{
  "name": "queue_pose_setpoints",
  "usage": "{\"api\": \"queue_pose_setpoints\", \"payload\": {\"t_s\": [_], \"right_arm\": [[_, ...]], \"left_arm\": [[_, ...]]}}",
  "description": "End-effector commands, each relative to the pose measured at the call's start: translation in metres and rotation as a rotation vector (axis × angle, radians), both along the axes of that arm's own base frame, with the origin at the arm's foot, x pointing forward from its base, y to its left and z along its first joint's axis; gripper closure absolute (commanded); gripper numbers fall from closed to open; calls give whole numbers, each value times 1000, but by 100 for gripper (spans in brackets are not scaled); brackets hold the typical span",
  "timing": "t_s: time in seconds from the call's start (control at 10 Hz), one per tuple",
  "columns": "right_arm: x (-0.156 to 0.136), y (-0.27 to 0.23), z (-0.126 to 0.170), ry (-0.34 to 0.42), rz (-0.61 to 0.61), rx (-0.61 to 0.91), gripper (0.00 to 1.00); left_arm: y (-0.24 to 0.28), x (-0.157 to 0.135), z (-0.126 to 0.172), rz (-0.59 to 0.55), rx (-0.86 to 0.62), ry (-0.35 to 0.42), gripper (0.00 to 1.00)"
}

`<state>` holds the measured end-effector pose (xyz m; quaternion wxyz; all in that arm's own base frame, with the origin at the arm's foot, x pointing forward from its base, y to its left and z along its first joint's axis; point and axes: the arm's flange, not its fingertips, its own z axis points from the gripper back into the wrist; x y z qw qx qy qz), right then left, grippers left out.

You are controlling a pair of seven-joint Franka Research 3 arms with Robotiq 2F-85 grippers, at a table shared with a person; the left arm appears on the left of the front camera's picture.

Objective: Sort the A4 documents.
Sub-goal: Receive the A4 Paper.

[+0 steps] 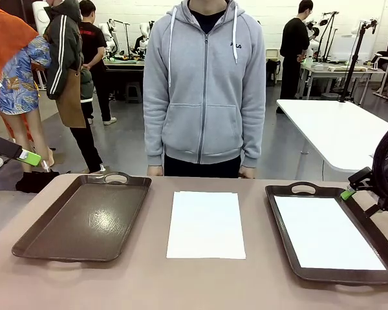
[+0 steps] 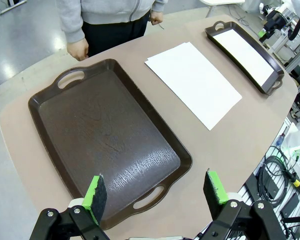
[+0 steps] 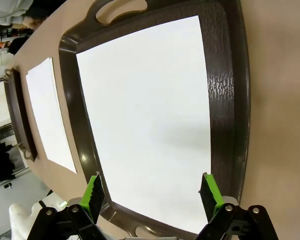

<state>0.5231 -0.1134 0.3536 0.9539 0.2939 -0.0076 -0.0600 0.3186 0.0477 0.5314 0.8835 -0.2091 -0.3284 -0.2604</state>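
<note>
- Table (image 1: 149,284): light brown surface across the lower half of the front view, carrying two dark brown trays and the paper
- A4 documents (image 1: 205,224): white sheets lying flat on the bare table at centre frame, between the two trays and touching neither; in the left wrist view their far corners sit slightly offset, so more than one sheet lies there
- Single sheet (image 1: 326,232): another white sheet, flat inside the right tray (image 1: 281,232) at lower right
- Left tray (image 1: 84,219): lower left of the frame, its glossy floor bare
- Left gripper (image 2: 156,189): bottom edge of the left wrist view, poised above the near handle end of the left tray; jaws spread wide, holding nothing
- Right gripper (image 3: 151,192): bottom edge of the right wrist view, above the single sheet; jaws spread wide, holding nothing
- Person (image 1: 204,84): grey hooded top, upper centre, standing at the far edge of the table with both hands low beside it
</note>
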Motion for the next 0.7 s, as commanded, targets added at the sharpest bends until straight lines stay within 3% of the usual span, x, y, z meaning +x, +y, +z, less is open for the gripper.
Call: {"api": "queue_pose_setpoints", "payload": {"t_s": [0.0,0.2,0.4,0.6], "right_arm": [[0,0,0,0,0,0,0],[-24,17,46,-289,30,-181,0],[-29,42,93,-567,190,-181,0],[-40,60,138,-780,350,-181,0]], "left_arm": [[1,1,-1,-10,-6,-10,0],[1,1,-1,-10,-6,-10,0],[1,1,-1,-10,-6,-10,0],[1,1,-1,-10,-6,-10,0]]}}
